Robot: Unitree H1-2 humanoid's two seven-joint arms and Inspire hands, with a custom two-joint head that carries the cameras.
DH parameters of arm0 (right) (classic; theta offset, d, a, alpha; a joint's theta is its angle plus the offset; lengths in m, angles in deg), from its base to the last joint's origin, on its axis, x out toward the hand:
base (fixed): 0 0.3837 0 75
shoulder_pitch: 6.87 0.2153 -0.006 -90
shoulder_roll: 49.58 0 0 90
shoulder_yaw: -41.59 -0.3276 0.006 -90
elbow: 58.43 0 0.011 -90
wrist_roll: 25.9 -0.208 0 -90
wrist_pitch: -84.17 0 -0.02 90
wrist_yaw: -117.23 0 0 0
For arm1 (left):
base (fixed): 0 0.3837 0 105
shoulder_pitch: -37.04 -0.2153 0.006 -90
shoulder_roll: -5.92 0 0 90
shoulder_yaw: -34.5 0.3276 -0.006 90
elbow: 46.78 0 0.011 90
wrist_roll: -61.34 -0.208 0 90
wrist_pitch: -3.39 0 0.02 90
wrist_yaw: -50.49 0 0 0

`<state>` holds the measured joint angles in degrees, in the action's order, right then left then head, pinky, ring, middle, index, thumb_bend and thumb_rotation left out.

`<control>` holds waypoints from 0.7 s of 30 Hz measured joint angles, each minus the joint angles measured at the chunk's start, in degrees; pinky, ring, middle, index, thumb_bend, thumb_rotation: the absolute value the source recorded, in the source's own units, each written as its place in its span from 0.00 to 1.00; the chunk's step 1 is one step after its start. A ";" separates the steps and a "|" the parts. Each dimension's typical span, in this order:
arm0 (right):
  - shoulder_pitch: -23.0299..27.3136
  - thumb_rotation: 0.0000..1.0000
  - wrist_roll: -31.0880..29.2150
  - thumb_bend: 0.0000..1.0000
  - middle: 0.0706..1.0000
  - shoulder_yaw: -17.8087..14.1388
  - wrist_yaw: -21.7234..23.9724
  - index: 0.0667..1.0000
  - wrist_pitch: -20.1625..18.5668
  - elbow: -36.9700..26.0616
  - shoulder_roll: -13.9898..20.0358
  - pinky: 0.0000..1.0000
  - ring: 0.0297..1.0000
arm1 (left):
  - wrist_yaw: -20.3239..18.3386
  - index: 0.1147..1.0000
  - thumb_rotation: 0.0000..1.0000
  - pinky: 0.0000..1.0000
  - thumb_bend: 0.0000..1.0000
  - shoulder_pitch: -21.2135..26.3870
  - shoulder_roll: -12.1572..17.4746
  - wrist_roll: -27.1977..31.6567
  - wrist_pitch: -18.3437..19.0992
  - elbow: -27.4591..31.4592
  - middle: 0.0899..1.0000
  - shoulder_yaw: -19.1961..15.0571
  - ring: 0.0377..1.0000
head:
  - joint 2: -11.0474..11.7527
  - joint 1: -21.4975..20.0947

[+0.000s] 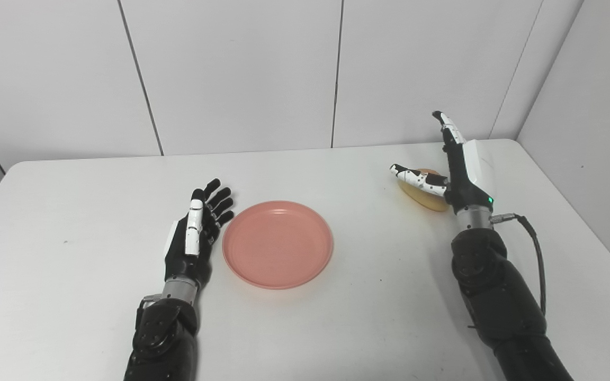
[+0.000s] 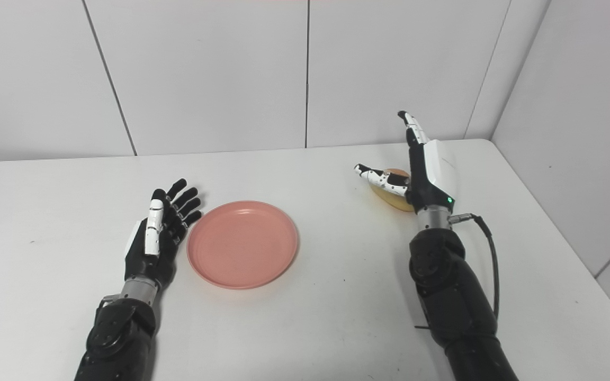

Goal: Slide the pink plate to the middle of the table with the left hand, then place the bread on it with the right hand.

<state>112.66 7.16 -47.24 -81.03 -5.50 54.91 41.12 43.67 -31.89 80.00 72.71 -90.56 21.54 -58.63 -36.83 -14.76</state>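
The pink plate (image 1: 277, 243) lies empty on the white table near its middle. My left hand (image 1: 196, 228) rests open just left of the plate's rim, fingers apart and stretched forward, holding nothing. The bread (image 1: 422, 194), a tan oval piece, lies on the table at the right. My right hand (image 1: 456, 164) stands upright beside it, open, fingers pointing up and thumb reaching out over the bread. The hand partly hides the bread. It also shows in the right eye view (image 2: 394, 197).
The white table (image 1: 72, 296) is bounded by white panelled walls at the back and right. A black cable (image 1: 535, 254) loops from my right wrist along the forearm.
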 measured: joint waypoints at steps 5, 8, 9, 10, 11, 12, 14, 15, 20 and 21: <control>0.38 0.35 1.60 0.80 0.87 1.49 0.24 0.87 -2.47 2.10 1.10 0.72 0.84 | -0.11 0.85 1.00 0.88 0.50 0.11 0.00 -0.02 -0.32 -0.18 0.86 -0.15 0.88 | -0.09 0.09; 0.65 0.32 1.92 0.81 0.87 2.08 0.22 0.87 -3.03 3.29 1.61 0.75 0.84 | -0.11 0.86 1.00 0.88 0.50 0.17 0.00 -0.05 -0.43 -0.26 0.86 -0.14 0.88 | 0.00 0.09; 0.84 0.32 1.97 0.81 0.87 2.29 0.21 0.87 -3.32 3.99 1.85 0.75 0.85 | -0.10 0.86 1.00 0.88 0.49 0.18 0.00 -0.05 -0.43 -0.26 0.86 -0.14 0.88 | 0.00 0.09; 0.88 0.30 1.99 0.81 0.87 2.42 0.20 0.86 -3.63 4.36 2.06 0.75 0.84 | -0.10 0.86 1.00 0.88 0.49 0.20 0.00 -0.05 -0.45 -0.26 0.86 -0.14 0.88 | 0.00 0.09; 0.92 0.30 2.01 0.81 0.86 2.62 0.19 0.86 -3.70 4.76 2.28 0.75 0.84 | -0.10 0.86 1.00 0.88 0.49 0.20 -0.01 -0.06 -0.46 -0.26 0.86 -0.12 0.88 | 0.00 0.09; 1.02 0.30 2.04 0.81 0.86 2.88 0.18 0.86 -3.70 5.44 2.48 0.75 0.84 | -0.10 0.86 1.00 0.88 0.48 0.20 0.00 -0.08 -0.46 -0.26 0.86 -0.11 0.88 | -0.09 0.17; 1.09 0.31 1.93 0.81 0.86 3.10 0.20 0.86 -3.86 6.49 2.66 0.75 0.84 | -0.10 0.86 1.00 0.88 0.48 0.19 0.00 -0.13 -0.47 -0.25 0.86 0.00 0.88 | -0.17 0.26; 1.09 0.31 1.92 0.81 0.87 3.28 0.27 0.87 -4.14 6.61 2.68 0.74 0.84 | -0.09 0.86 1.00 0.88 0.48 0.19 0.00 -0.13 -0.47 -0.25 0.86 0.01 0.88 | -0.26 0.26; 1.09 0.27 1.91 0.78 0.87 4.83 2.48 0.87 -6.39 6.61 2.67 0.72 0.82 | -0.03 0.86 1.00 0.88 0.47 0.19 -0.01 -0.13 -0.47 -0.21 0.86 0.02 0.88 | -0.35 0.35; 1.09 0.26 1.89 0.77 0.87 5.04 2.76 0.86 -6.76 6.72 2.67 0.71 0.81 | 0.00 0.86 1.00 0.88 0.47 0.19 -0.01 -0.15 -0.47 -0.20 0.87 0.04 0.89 | -0.26 0.44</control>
<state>113.75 9.05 -42.20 -78.27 -12.26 61.62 43.79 43.67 -31.70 79.99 72.56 -91.03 21.33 -58.60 -37.09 -14.33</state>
